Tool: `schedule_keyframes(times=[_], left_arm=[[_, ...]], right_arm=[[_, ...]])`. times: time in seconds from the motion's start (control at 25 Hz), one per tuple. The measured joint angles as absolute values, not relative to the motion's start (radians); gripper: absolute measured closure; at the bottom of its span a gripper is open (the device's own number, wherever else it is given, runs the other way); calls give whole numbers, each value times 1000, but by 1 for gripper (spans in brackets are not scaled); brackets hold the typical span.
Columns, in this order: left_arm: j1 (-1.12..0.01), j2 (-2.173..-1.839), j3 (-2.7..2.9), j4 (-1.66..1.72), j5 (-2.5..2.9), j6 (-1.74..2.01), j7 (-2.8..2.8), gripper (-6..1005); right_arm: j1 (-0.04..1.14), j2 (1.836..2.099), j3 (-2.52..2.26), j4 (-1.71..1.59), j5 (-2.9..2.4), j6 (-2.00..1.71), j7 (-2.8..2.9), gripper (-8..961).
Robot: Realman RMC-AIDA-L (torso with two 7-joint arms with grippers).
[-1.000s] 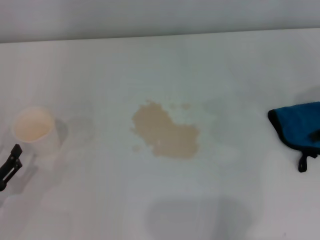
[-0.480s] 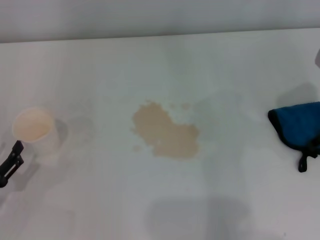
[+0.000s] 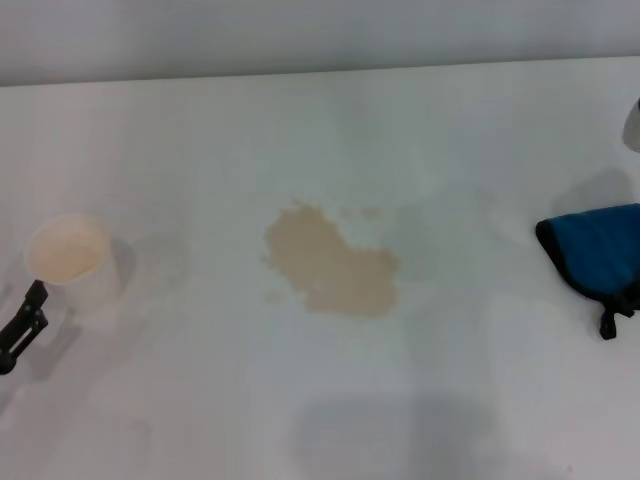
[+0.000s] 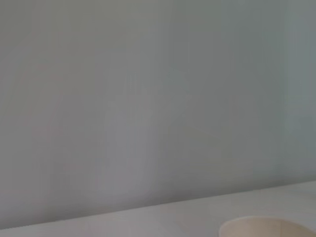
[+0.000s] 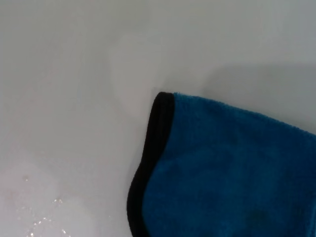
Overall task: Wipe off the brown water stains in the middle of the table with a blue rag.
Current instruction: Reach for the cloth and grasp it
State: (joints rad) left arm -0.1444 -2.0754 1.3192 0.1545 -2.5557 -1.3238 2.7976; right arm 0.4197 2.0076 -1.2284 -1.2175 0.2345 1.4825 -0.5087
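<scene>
The head camera looked forward and down from well above the white table, taking in the brown water stains at centre frame and the blue rag at the right edge. The right wrist camera sat close over that same rag, filling its lower right. The left wrist camera looked level at the wall, the paper cup rim at its lower right, also seen at the head view's left.

1. Left pincer sits low at the near left edge of the head view, black fingers angled up; spread unclear
2. Right arm barely shows at the far right edge
</scene>
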Motion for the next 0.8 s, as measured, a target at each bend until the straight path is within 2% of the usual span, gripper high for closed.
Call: schedule_keyframes(times=[0.36, 0.8], left_arm=[[-146, -2075, 1319, 153, -2556, -1324, 2799, 111], [-147, -2075, 1319, 153, -2556, -1324, 2800, 112]], right_arm=[[430, 2009, -1241, -1191, 211, 1470, -506, 123], [430, 2009, -1282, -1190, 207, 1486, -499, 175]])
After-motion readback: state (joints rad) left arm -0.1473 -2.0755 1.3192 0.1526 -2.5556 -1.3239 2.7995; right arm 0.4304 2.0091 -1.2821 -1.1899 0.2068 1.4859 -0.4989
